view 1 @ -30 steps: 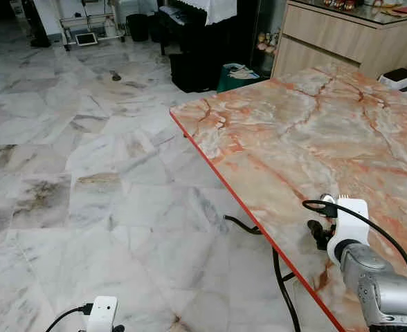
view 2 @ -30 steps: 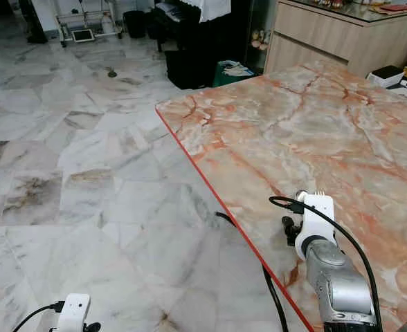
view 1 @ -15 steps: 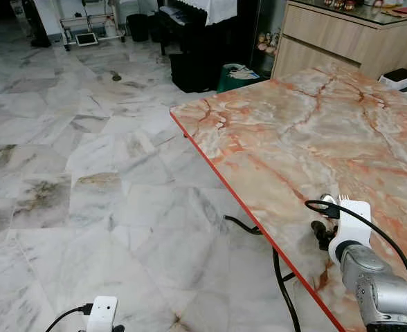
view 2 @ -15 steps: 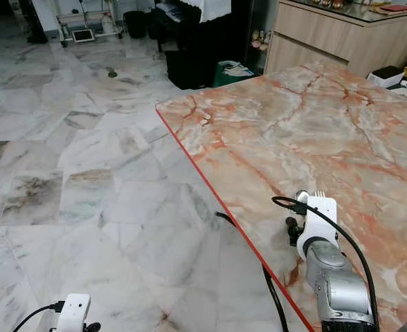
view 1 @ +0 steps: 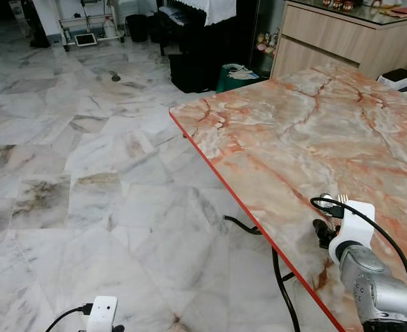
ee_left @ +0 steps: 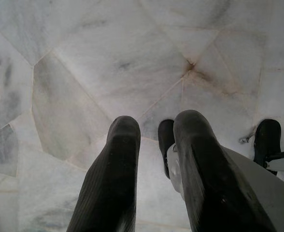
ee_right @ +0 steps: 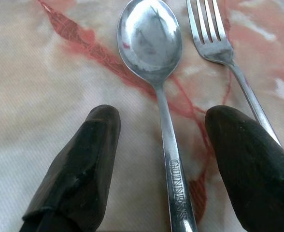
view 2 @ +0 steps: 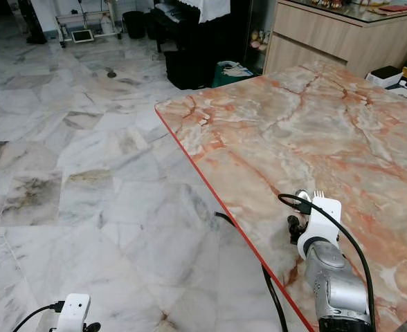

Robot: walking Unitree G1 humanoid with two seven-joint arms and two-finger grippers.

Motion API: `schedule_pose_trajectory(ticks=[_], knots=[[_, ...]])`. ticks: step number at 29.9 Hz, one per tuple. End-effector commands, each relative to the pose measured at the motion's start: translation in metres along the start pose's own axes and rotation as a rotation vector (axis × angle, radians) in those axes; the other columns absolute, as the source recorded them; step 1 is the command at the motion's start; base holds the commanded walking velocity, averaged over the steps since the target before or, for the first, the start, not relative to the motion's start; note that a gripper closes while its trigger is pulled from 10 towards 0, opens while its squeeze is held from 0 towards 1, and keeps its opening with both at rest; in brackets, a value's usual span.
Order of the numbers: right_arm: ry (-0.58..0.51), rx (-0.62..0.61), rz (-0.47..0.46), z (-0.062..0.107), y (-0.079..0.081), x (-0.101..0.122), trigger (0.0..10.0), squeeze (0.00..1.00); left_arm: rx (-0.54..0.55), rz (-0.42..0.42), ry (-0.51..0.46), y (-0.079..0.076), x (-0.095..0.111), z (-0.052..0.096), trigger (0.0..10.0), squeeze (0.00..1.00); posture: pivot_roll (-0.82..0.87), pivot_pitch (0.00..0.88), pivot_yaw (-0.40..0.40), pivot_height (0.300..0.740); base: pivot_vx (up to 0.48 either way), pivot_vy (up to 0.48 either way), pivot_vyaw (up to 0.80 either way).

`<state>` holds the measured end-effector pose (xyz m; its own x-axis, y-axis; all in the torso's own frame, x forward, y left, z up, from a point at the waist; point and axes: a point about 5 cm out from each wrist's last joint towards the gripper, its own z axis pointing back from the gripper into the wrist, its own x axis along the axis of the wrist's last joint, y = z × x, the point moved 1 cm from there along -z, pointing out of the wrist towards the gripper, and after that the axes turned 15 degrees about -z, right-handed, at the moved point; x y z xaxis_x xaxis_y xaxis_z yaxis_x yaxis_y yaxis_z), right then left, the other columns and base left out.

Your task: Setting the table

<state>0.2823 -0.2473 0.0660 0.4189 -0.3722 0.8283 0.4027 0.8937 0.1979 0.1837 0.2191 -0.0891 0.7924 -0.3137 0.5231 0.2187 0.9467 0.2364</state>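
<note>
Cutlery is laid flat on the marble table (view 1: 307, 131): a spoon (ee_right: 156, 72) and a fork (ee_right: 219, 43) side by side, bowl and tines pointing away from the wrist, near the table's red front edge in the lower right of the head views. In the right wrist view the spoon's handle is seen running straight down the middle of the gap between the two black fingers (ee_right: 79, 164), its long axis in line with them, while the fork's handle passes just beside, perhaps partly under, the other finger. The right gripper (ee_right: 163, 159) is spread wide and nothing is held in it; the spoon appears not yet grasped, touched by neither finger. The right arm is plainly the nearer one, its white wrist (view 1: 352, 225) being directly over the pieces. The left gripper (ee_left: 154, 164) is hung low over the pale floor (view 1: 86, 173), well apart from the table, fingers slightly parted and empty. Any coming move is judged to turn on this alignment.
</note>
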Motion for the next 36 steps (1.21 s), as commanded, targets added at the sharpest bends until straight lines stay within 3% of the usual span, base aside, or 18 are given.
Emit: schedule_pose_trajectory(ticks=[1, 2, 3, 4, 5, 6, 7, 36], knots=[[0.004, 0.012, -0.011, -0.0020, 0.0029, 0.0010, 10.0, 0.00, 0.001, -0.015, 0.023, 0.0027, -0.0051, 0.0009, 10.0, 0.00, 0.02, 0.000, -0.004, 0.731, 0.000, 0.000, 0.00], [0.003, 0.014, -0.010, -0.0022, 0.0031, 0.0011, 10.0, 0.00, 0.002, -0.014, 0.024, 0.0027, -0.0052, 0.0009, 10.0, 0.00, 0.02, 0.000, -0.004, 0.731, 0.000, 0.000, 0.00], [0.002, 0.019, -0.009, -0.0024, 0.0035, 0.0012, 7.5, 0.00, 0.001, -0.013, 0.024, 0.0027, -0.0052, 0.0009, 10.0, 0.00, 0.02, 0.000, -0.004, 0.731, 0.000, 0.000, 0.00], [0.001, 0.022, -0.007, -0.0025, 0.0038, 0.0013, 3.9, 0.00, 0.001, -0.013, 0.024, 0.0026, -0.0052, 0.0009, 10.0, 0.00, 0.02, 0.000, -0.004, 0.731, 0.000, 0.000, 0.00], [0.000, 0.025, -0.005, -0.0026, 0.0039, 0.0014, 1.3, 0.00, 0.001, -0.013, 0.024, 0.0026, -0.0053, 0.0009, 10.0, 0.00, 0.02, 0.000, -0.005, 0.731, 0.000, 0.000, 0.00], [0.000, 0.025, -0.005, -0.0026, 0.0039, 0.0014, 1.3, 0.00, 0.001, -0.013, 0.024, 0.0026, -0.0053, 0.0009, 10.0, 0.00, 0.02, 0.000, -0.005, 0.731, 0.000, 0.000, 0.00], [-0.002, 0.026, -0.006, -0.0025, 0.0041, 0.0016, 0.0, 0.00, 0.001, -0.012, 0.024, 0.0027, -0.0054, 0.0010, 10.0, 0.00, 0.02, 0.000, -0.005, 0.731, 0.000, 0.000, 0.00], [-0.022, -0.022, 0.047, -0.0045, 0.0000, 0.0063, 0.0, 0.00, -0.004, -0.009, 0.029, 0.0033, -0.0082, 0.0016, 10.0, 0.00, 0.03, 0.000, -0.001, 0.731, 0.000, 0.000, 0.00]])
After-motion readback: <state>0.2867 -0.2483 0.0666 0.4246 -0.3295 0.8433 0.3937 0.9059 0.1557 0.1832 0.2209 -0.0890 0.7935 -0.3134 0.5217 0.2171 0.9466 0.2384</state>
